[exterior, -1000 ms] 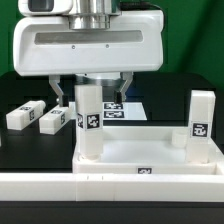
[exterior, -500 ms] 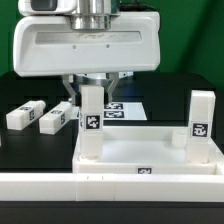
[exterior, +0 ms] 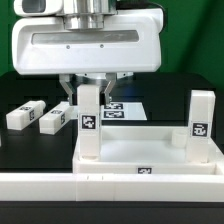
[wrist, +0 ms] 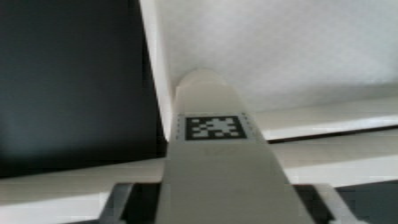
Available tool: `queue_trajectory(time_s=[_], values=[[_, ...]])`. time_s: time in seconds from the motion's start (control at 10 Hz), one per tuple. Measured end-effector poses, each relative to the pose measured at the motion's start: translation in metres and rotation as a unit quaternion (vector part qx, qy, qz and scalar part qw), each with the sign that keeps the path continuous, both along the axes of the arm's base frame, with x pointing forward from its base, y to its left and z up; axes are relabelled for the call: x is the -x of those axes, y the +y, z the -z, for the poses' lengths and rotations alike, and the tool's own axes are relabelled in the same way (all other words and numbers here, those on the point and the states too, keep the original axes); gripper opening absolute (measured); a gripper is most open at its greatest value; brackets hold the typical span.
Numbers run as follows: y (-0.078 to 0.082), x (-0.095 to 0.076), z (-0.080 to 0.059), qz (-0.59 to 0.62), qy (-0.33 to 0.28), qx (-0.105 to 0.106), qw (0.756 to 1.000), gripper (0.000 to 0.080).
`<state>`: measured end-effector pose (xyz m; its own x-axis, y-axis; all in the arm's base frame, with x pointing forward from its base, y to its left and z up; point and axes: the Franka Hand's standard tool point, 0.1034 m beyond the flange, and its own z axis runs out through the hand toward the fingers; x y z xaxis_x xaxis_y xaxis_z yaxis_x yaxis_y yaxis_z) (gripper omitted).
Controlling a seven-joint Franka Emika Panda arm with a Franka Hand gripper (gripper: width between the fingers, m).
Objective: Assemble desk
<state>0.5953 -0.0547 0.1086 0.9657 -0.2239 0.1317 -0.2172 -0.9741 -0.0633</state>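
Observation:
The desk panel (exterior: 150, 150) lies flat, white and rimmed. One white tagged leg (exterior: 90, 125) stands upright in the corner socket at the exterior view's left. A second leg (exterior: 202, 118) stands in the corner at that view's right. My gripper (exterior: 90, 96) hangs straight above the first leg, with a finger pressed against each side of its upper end. In the wrist view this leg (wrist: 222, 160) runs up between the fingers (wrist: 128, 200), and the panel (wrist: 302, 60) lies beyond it.
Two loose white legs (exterior: 27, 113) (exterior: 55, 118) lie on the black table at the exterior view's left. The marker board (exterior: 122, 108) lies behind the gripper. A long white rail (exterior: 110, 195) runs along the front edge.
The two fingers have drawn inward from a wide spread until they meet the sides of the standing leg. The leg has turned in its socket, and the panel has stayed put.

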Motion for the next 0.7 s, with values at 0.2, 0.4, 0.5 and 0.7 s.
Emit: queue_trajectory(time_s=[0.2,0.4,0.5,0.7], values=[[-0.001,0.0007,0.0008,0.117,0.004,-0.018,0.993,0.0288],[-0.002,0.0005,0.0012,0.231,0.007,-0.037,0.972,0.029],[-0.0014,0.0005,0.0013,0.277,0.009,-0.043,0.96,0.029],[-0.0018,0.0004,0.0011,0.338,0.011,-0.053,0.94,0.029]])
